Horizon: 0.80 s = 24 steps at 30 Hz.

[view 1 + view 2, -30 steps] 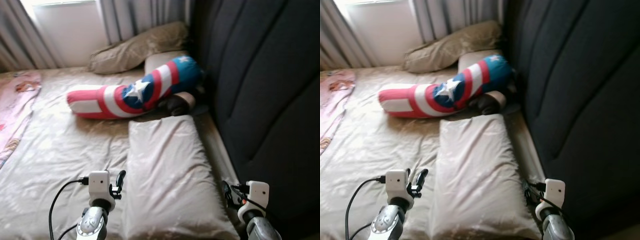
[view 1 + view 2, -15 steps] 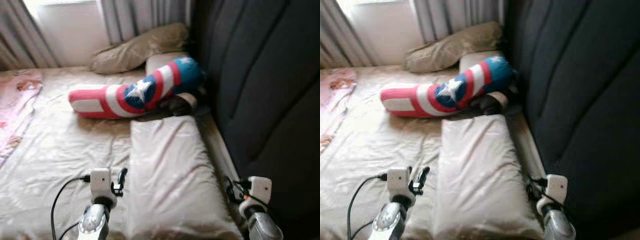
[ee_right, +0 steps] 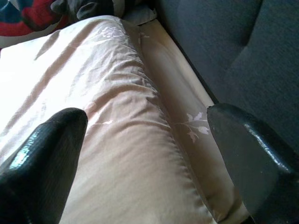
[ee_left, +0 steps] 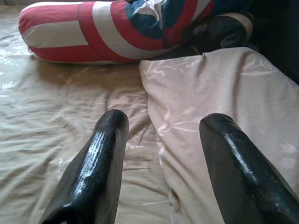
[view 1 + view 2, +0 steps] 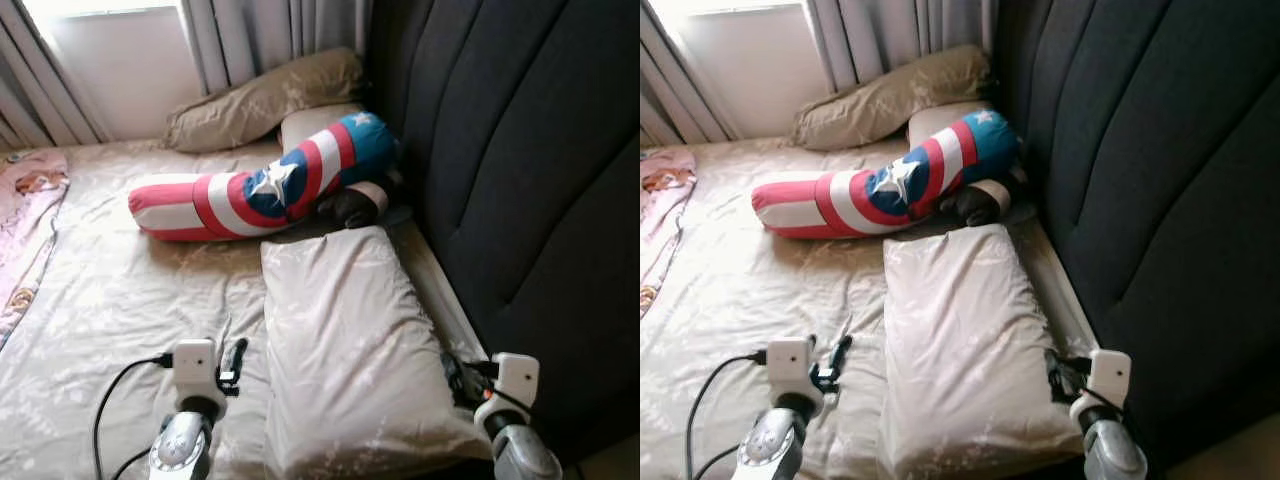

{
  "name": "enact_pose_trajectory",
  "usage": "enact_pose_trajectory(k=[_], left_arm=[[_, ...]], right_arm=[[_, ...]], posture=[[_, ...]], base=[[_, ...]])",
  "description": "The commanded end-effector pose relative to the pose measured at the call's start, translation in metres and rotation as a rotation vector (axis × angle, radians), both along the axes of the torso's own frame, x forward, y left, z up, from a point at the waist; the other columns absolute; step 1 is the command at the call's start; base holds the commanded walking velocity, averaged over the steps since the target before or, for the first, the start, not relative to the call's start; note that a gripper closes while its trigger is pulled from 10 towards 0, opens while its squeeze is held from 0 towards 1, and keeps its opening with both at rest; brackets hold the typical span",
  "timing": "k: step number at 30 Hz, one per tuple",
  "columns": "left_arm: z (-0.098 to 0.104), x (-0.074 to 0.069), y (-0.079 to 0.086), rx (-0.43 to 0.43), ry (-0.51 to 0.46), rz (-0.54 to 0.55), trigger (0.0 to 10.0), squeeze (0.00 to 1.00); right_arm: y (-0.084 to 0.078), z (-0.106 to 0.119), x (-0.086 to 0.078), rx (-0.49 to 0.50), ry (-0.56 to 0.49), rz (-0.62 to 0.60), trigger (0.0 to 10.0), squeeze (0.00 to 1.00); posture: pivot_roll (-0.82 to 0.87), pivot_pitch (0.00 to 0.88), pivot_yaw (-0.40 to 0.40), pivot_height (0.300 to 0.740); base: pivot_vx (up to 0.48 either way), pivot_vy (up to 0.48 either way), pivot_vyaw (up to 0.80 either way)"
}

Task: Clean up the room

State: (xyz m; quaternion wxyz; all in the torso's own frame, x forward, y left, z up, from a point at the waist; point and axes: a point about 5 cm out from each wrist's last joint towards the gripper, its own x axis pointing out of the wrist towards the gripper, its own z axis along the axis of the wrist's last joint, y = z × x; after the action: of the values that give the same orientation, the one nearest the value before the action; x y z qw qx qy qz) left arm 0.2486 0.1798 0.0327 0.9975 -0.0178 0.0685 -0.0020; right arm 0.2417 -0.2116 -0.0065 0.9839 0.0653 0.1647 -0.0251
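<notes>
From the left eye view, you face a bed against a dark headboard; the beige pillow fills lower centre, the striped bolster lies above it, and a tan pillow sits at the top. In the left wrist view, your left hand hangs open over the pillow's edge; pinch low and you may catch the sheet. In the right wrist view, your right hand is open astride the pillow's other edge, perhaps near the headboard, so a knock is possible.
</notes>
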Motion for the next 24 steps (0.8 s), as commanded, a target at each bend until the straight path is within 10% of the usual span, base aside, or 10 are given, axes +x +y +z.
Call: enact_pose_trajectory(k=[1,24], left_arm=[[0.0019,0.0013,-0.0015,-0.004,-0.007,-0.007,10.0,0.0],[0.0026,0.0029,-0.0009,0.009,-0.006,0.001,10.0,0.0]], right_arm=[[-0.0018,-0.0011,-0.001,0.005,0.007,-0.007,10.0,0.0],[0.0013,0.0004,-0.0003,0.015,-0.011,0.028,10.0,0.0]], posture=[[-0.05,0.0,0.054,0.74],[-0.05,0.0,0.056,0.74]], base=[[0.0,0.0,0.0],[0.214,0.0,0.07]])
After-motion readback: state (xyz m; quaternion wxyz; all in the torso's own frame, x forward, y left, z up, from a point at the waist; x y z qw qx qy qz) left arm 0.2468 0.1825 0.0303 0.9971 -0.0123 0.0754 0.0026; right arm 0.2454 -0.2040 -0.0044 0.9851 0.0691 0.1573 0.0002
